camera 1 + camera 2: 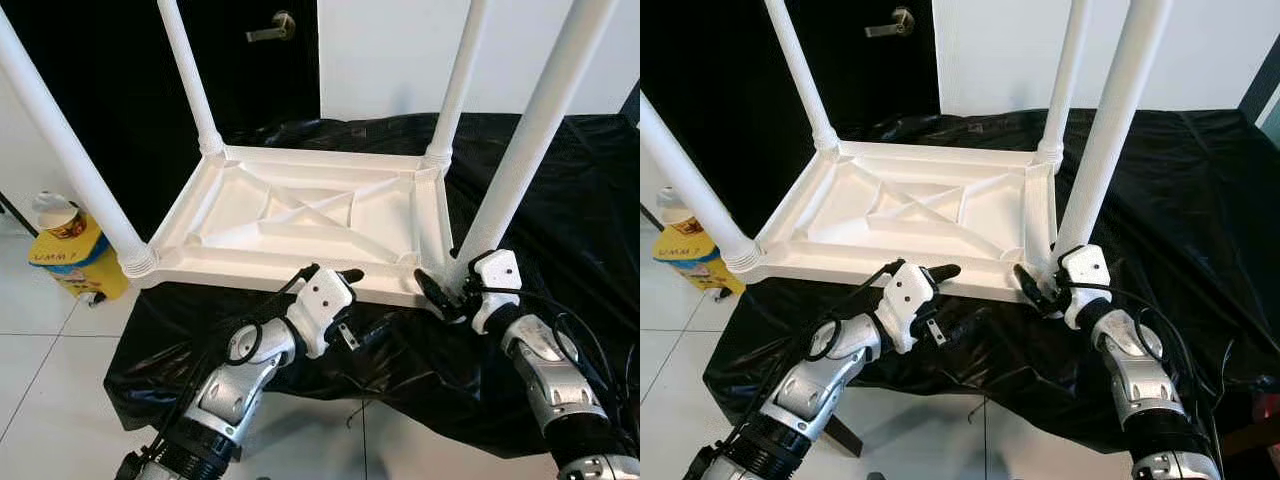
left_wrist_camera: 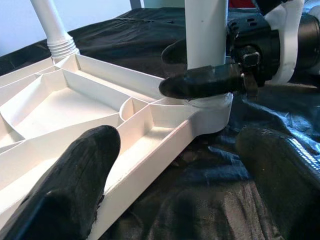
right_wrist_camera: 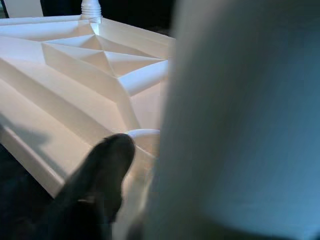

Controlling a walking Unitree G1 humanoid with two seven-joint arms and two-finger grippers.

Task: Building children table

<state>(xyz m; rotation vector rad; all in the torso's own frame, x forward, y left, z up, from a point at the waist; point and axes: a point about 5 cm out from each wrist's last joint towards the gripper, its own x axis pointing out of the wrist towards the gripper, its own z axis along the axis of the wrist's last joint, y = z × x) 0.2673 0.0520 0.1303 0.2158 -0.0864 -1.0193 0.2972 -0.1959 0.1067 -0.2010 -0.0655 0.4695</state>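
The left end effector [image 1: 340,300] is hovering with fingers spread wide, empty, straddling the near rim of the upturned white table [image 1: 300,215]. The right end effector [image 1: 445,293] is open around the near-right leg [image 1: 530,140] at its base. The table is lying on the black-draped worktop [image 1: 560,200].

Right up against the gripper's black finger [image 3: 102,175] is a fat white leg [image 3: 240,120], ribbed tabletop underside [image 3: 75,85] just beyond it.
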